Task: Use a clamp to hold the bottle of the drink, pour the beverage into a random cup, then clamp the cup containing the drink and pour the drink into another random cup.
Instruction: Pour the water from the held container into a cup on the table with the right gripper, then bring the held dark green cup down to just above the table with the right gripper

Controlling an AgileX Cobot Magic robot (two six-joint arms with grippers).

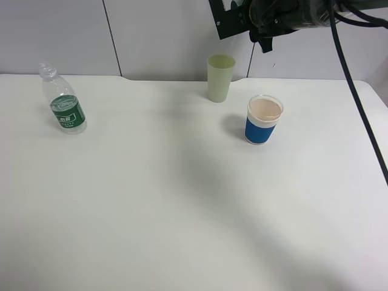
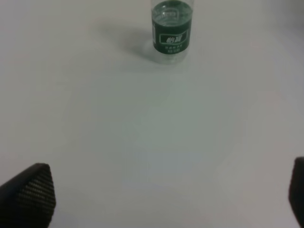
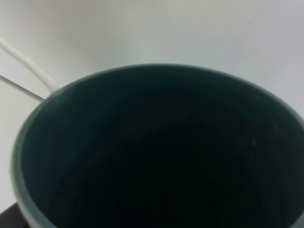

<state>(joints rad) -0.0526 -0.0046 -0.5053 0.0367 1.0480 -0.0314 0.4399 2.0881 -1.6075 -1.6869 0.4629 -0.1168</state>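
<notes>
Teal cup (image 3: 156, 147) fills the right wrist view, mouth toward the camera, clamped in the closed right gripper. Left gripper (image 2: 166, 199) gapes wide; the bottle (image 2: 172, 29) stands upright well beyond its fingers (image 2: 31, 190).

Your high camera looks down on the whole worktop (image 1: 182, 212). Your left wrist view faces the bottle (image 2: 172, 29) ahead of its gripper, shared with the high view. Your right wrist view peers straight into the teal cup (image 3: 156, 152), very close.
</notes>
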